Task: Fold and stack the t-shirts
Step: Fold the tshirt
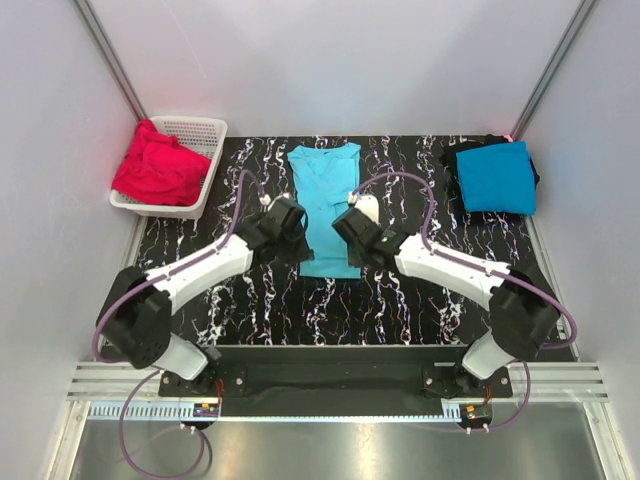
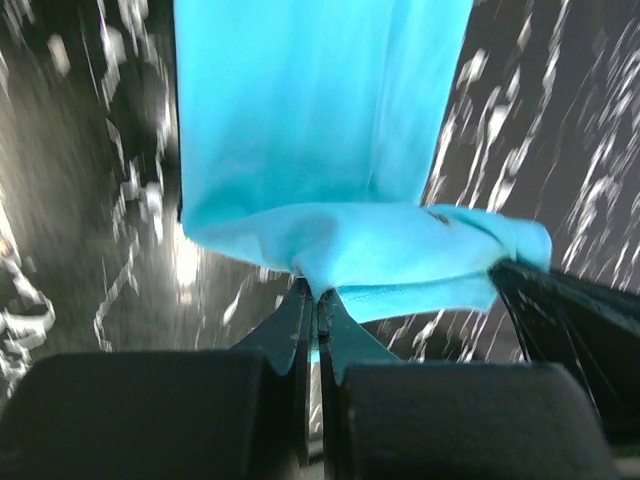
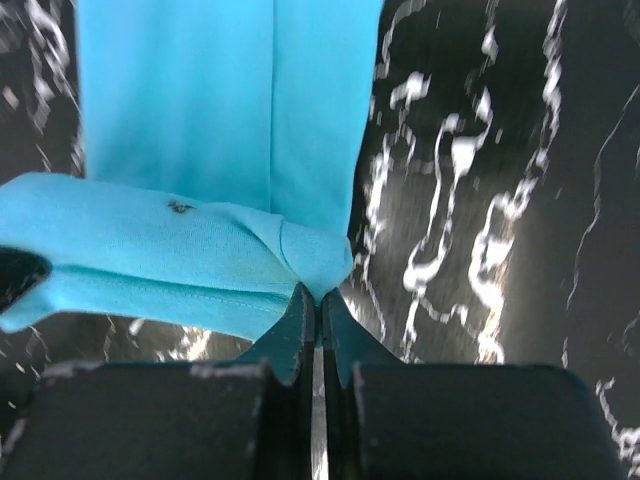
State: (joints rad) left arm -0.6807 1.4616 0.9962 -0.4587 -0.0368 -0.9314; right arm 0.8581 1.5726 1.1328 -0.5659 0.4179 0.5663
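Light turquoise t-shirt (image 1: 325, 190) lies mid-tabletop (image 1: 420, 300), long axis running straight away from both grippers, collar at far end. Left gripper (image 2: 316, 300) pinches near-left hem corner; right gripper (image 3: 318, 300) pinches near-right corner. Both equally near. Fold likely goes forward.

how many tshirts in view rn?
4 at least: turquoise t-shirt mid-table; blue t-shirt far right, atop a black t-shirt; red heap in the basket, possibly more than one there.
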